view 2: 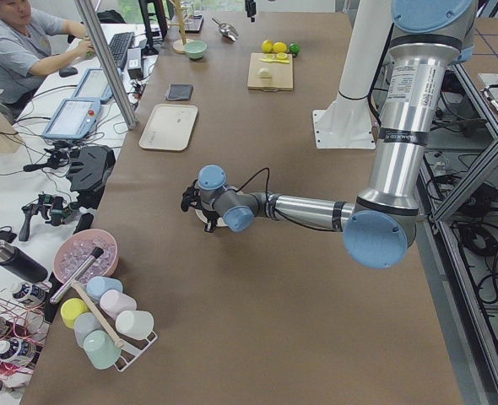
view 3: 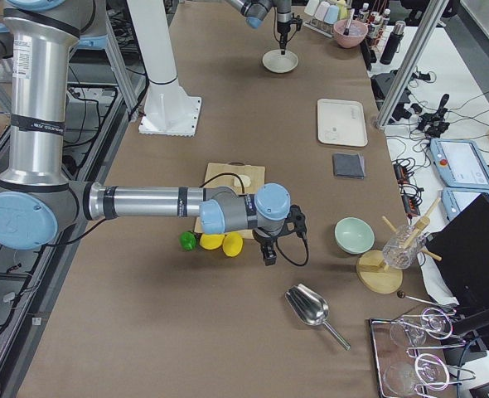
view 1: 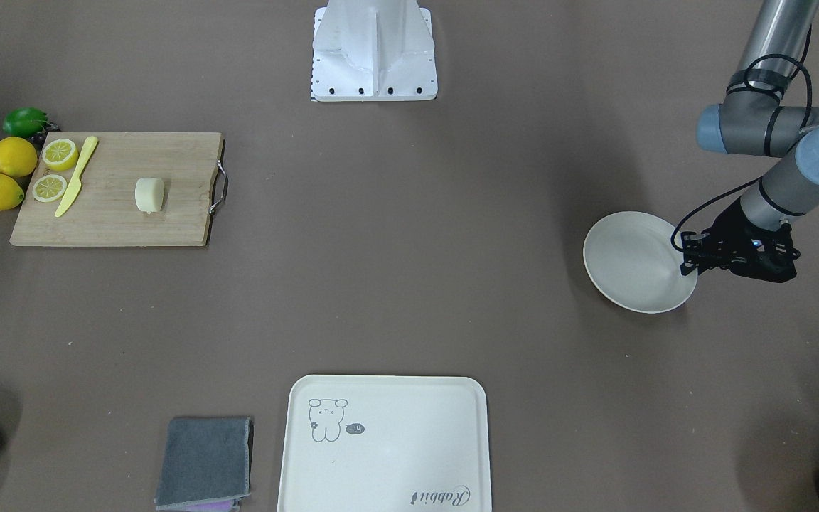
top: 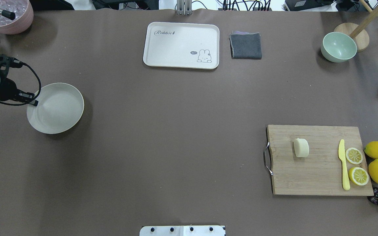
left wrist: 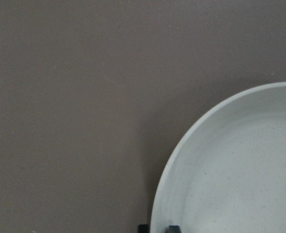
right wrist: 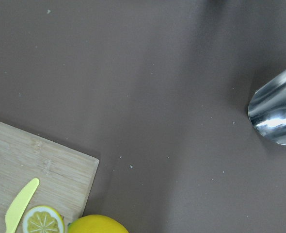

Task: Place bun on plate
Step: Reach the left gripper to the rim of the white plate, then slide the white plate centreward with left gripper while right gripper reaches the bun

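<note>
On the tray [top: 176, 49], "Rabbit" and a "hi" bubble; the bun [top: 301, 147], a pale cream stubby cylinder, lies on the board [top: 320, 177], well apart from the plate [top: 57, 108], whose rim the left tool [view 1: 687, 267] pinches; the right tool [view 3: 269, 253] is open

Even, bright overhead light on my feeds.
Shadows fall soft beside the plate [top: 55, 108]; the scoop [right wrist: 276, 116] glares (my left wrist view looks slightly blurred).

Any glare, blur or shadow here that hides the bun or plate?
Overhead: even light, bun sharp, only a soft shadow beside the plate. Left wrist: slightly soft, plate rim readable, faint shadow along it. Right wrist: glare on the scoop at the right edge; bun out of frame.
</note>
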Motion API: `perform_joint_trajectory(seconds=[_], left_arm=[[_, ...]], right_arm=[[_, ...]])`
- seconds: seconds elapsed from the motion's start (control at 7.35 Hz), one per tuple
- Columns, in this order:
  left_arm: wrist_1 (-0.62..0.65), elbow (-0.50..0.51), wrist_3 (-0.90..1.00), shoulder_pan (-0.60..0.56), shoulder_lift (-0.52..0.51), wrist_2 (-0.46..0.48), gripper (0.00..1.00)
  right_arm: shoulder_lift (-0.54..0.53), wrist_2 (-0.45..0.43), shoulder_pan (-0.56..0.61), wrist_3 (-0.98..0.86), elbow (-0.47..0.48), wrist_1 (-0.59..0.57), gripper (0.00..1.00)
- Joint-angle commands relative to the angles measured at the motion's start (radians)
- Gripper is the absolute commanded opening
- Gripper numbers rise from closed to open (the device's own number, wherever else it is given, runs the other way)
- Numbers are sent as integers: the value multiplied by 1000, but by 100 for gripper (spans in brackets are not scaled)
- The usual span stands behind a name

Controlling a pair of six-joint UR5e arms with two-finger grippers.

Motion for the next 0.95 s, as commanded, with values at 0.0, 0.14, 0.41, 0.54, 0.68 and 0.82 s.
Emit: perform_joint_trajectory(seconds=[0.0, 0.14, 0.41, 0.54, 0.68, 0.82], left_arm=[[28, -153, -180, -14, -7, -56, 0], [53, -239, -320, 3, -10, -52, 0], [60, -334, -565, 134, -74, 2, 0], [92, -332, -693, 279, -155, 117, 0], [232, -329, -733, 386, -267, 226, 0], [312, -321, -741, 457, -338, 320, 0]], right_arm=[[27, -6, -22, 51, 9, 1, 99], [66, -3, -58, 161, 13, 13, 99], [139, -9, -192, 403, 55, 76, 99], [180, -35, -262, 530, 93, 77, 99], [224, -63, -327, 641, 121, 77, 99], [278, -113, -405, 714, 135, 77, 99]])
